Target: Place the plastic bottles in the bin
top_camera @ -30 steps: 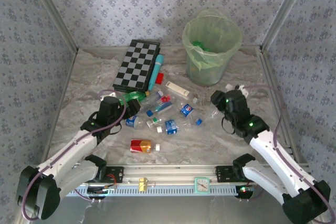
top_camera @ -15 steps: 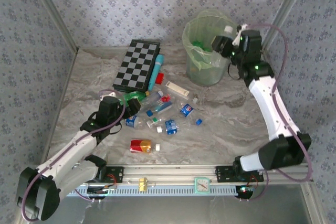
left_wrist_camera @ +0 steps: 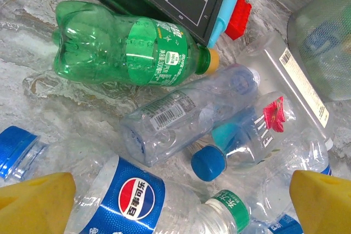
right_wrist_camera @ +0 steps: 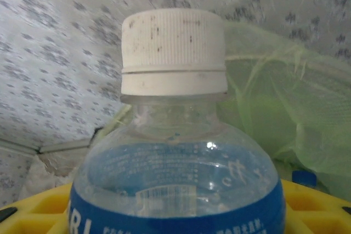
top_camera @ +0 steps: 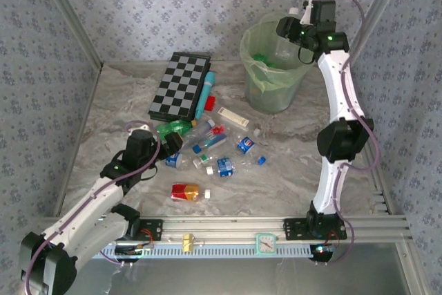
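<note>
- Right gripper [top_camera: 295,23]: partly closed, clamped on a clear plastic bottle with white cap and blue label [right_wrist_camera: 175,173], held above the far rim of the round pale-green translucent bin [top_camera: 276,93].
- Left gripper [top_camera: 170,143]: jaws spread wide, holding nothing, low over the bottle pile near-left of the bin.
- Pile, near-left of the bin: green plastic bottle [left_wrist_camera: 126,47] on its side, clear blue-capped bottles [left_wrist_camera: 181,121], and red-yellow labelled bottle [top_camera: 185,192] farthest from the bin.

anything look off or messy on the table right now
Nothing spilled or broken that I can see. The bottles lie tipped on their sides in a loose heap, one green bottle close beside the checkerboard. A cyan tube and red block sit at the heap's edge, though neither is a bottle.
</note>
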Action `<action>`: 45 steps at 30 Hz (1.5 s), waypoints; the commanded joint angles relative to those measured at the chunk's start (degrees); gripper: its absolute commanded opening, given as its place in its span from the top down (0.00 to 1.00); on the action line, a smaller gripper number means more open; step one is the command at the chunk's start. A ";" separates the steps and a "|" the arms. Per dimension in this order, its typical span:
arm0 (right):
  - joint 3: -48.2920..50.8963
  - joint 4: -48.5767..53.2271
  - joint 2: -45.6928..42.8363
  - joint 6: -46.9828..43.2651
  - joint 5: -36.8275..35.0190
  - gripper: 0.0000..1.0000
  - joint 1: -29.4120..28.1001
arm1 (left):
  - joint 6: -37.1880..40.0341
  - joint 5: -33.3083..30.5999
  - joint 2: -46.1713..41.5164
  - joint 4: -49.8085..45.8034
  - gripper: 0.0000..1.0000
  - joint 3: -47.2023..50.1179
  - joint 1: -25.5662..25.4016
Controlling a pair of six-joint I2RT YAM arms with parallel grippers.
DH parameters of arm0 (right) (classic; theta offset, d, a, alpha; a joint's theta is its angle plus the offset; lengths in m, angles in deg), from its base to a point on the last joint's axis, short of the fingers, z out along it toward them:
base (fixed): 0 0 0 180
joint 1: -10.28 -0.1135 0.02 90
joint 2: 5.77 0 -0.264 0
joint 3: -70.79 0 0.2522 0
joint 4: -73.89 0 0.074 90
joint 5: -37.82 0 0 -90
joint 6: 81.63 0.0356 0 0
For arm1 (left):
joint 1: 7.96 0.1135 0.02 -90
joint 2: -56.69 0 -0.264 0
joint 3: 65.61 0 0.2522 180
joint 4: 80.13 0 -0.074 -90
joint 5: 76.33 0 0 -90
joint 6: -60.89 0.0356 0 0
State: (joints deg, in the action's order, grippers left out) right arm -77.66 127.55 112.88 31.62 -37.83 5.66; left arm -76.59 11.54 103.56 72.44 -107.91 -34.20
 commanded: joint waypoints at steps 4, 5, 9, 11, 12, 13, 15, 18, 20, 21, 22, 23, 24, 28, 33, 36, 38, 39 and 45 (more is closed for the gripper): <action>-4.57 7.89 5.42 -1.27 2.13 0.44 -1.10 | -0.34 1.63 -0.37 -1.78 0.00 -1.42 0.40; -4.04 7.89 5.75 -1.35 1.58 0.44 -1.39 | -0.26 1.73 -0.38 -1.88 0.00 -1.54 0.40; -3.16 8.52 6.87 -1.80 -0.39 0.44 -2.00 | -0.39 2.13 -0.62 -2.24 0.00 -1.51 0.40; -3.18 8.77 7.35 -1.71 -0.47 0.44 -2.08 | -0.64 2.37 -0.74 -2.19 0.00 -1.14 0.40; -3.14 8.67 7.53 -1.62 -0.38 0.43 -2.14 | -0.88 2.55 -0.82 -2.02 0.00 -0.96 0.40; -3.25 8.62 7.58 -1.54 -0.37 0.42 -2.22 | -1.09 2.72 -0.80 -1.86 0.00 -0.80 0.36; -3.34 8.29 7.58 -1.15 -0.46 0.38 -2.23 | -1.36 3.00 -0.82 -1.86 0.00 -0.59 0.40; -4.30 7.99 7.61 -0.51 -0.47 0.29 -2.15 | -1.56 3.01 -0.90 -1.88 0.00 -0.40 0.39; -5.34 8.01 7.56 -0.31 -0.46 0.21 -2.20 | -1.78 3.06 -0.99 -1.86 0.00 -0.31 0.38; -5.94 8.21 7.51 -0.32 -0.38 0.18 -2.12 | -1.83 3.05 -1.08 -1.85 0.00 -0.29 0.34; -6.47 8.38 7.40 -0.31 -0.41 0.16 -2.13 | -1.84 3.01 -1.16 -1.91 0.00 -0.29 0.40; -7.08 8.68 7.10 -0.40 -0.37 0.14 -2.12 | -1.91 3.01 -1.17 -1.96 0.00 -0.29 0.39; -7.56 9.06 6.73 -0.63 -0.46 0.12 -2.12 | -1.97 3.01 -1.26 -2.04 0.00 -0.29 0.39; -7.55 9.80 3.34 -2.33 -1.57 0.02 -2.36 | -2.00 2.92 -1.26 -2.23 0.00 -0.29 0.40; -0.57 8.15 -5.45 -6.17 -4.35 0.00 -3.58 | -2.18 3.34 -1.00 -3.30 0.00 -1.06 0.32; 8.54 4.12 -12.73 -7.27 -5.86 0.00 -4.96 | -2.43 4.16 -1.13 -5.08 0.00 -1.92 0.31; 14.95 1.32 -17.38 -7.64 -7.12 0.00 -6.21 | -2.58 5.21 -1.34 -6.81 0.00 -2.78 0.25; 18.08 0.20 -19.95 -7.98 -7.82 0.00 -7.01 | -2.97 5.82 -1.51 -8.08 0.00 -3.28 0.22; 40.15 -9.97 -34.54 -7.55 -13.42 0.00 -12.36 | -10.70 9.91 -3.80 -17.32 0.00 -5.60 -0.60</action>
State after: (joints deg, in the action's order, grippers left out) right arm -45.33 123.77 82.52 25.00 -46.96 -4.90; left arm -82.08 18.20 101.75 61.38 -110.55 -34.24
